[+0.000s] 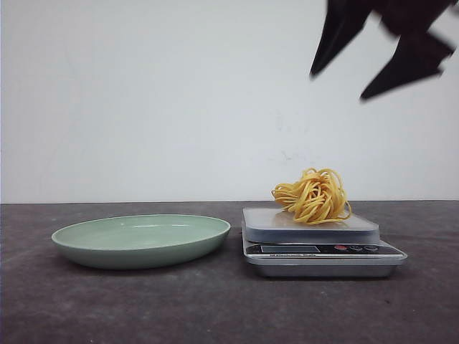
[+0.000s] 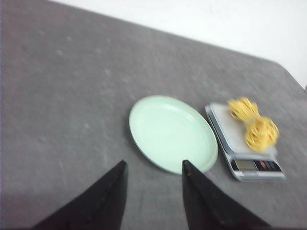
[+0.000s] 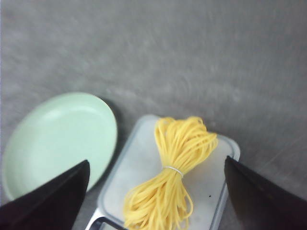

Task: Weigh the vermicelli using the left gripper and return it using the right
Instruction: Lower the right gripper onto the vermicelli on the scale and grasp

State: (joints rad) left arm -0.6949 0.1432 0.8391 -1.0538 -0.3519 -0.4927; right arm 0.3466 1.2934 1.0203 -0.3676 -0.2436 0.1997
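The vermicelli (image 1: 313, 196) is sitting on the platform of the kitchen scale (image 1: 319, 244), toward the side facing away from the pale green plate (image 1: 141, 240), which is lying empty just beside the scale. The right gripper (image 1: 362, 61) is hanging high above the scale with its fingers spread wide and nothing between them. The left gripper (image 2: 152, 189) is hovering well back from the scale, on the plate's side, jaws parted and empty too.

Trouble seems most likely at the pickup. The nest is loose and springy, so I judge that a closure off to one side could be pinching only a few strands and leaving the rest trailing or dropping short of the plate. Fingers coming down too far could be pressing on the scale platform and nudging the scale.

The right wrist view is showing a thin band cinching the bundle near its middle, which the front view is hiding; that looks like the sensible place to grip. The front view alone is giving the gripper's height above the scale. The left wrist view is showing the scale's display and buttons, though blurred beyond reading.
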